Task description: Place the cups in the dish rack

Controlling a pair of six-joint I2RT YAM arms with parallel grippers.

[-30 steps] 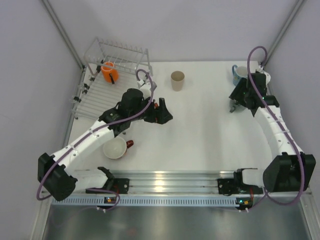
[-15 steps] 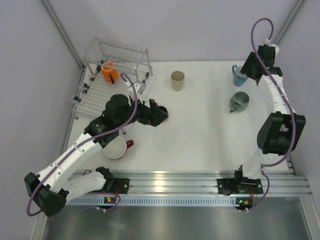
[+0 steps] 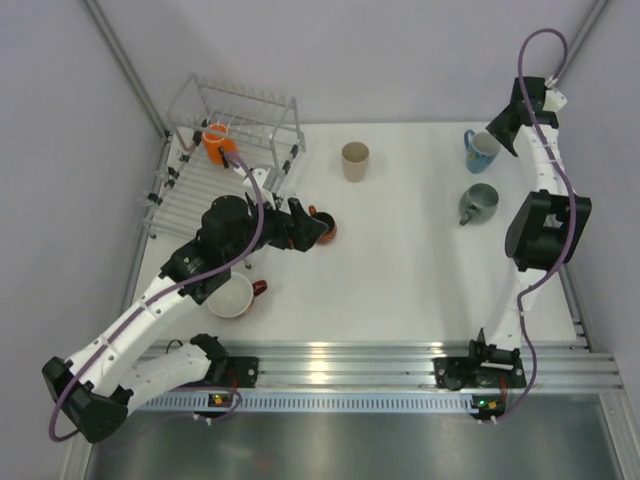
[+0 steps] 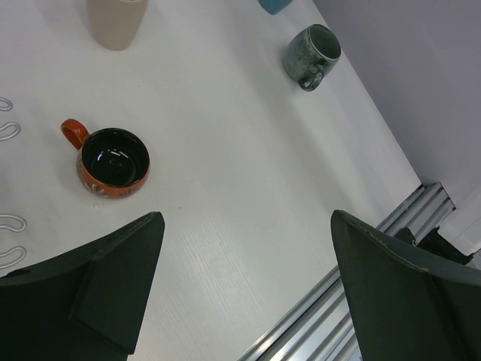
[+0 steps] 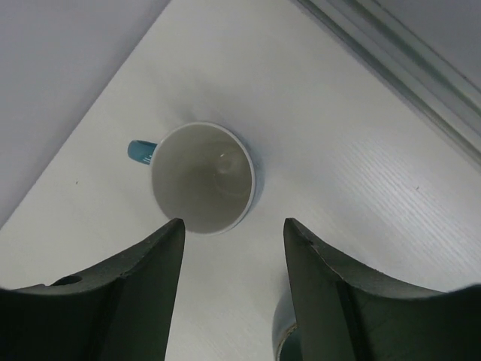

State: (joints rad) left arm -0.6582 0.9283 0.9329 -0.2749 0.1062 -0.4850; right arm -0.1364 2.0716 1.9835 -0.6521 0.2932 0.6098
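Right arm (image 3: 545, 225) moved over blue mug (image 5: 203, 177).

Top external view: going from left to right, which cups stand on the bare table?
The white cup → dark mug → tumbler; last come the grey-green mug and blue mug, one behind the other.

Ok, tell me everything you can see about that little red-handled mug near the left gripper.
The small red-handled mug is low and wide, glossy like glazed ceramic. It is orange-red outside with a paler pattern near the base, black inside, and has one small loop handle. It stands upright and empty on the white table. Nothing but the table touches it. The open left gripper hangs above, clear of it.
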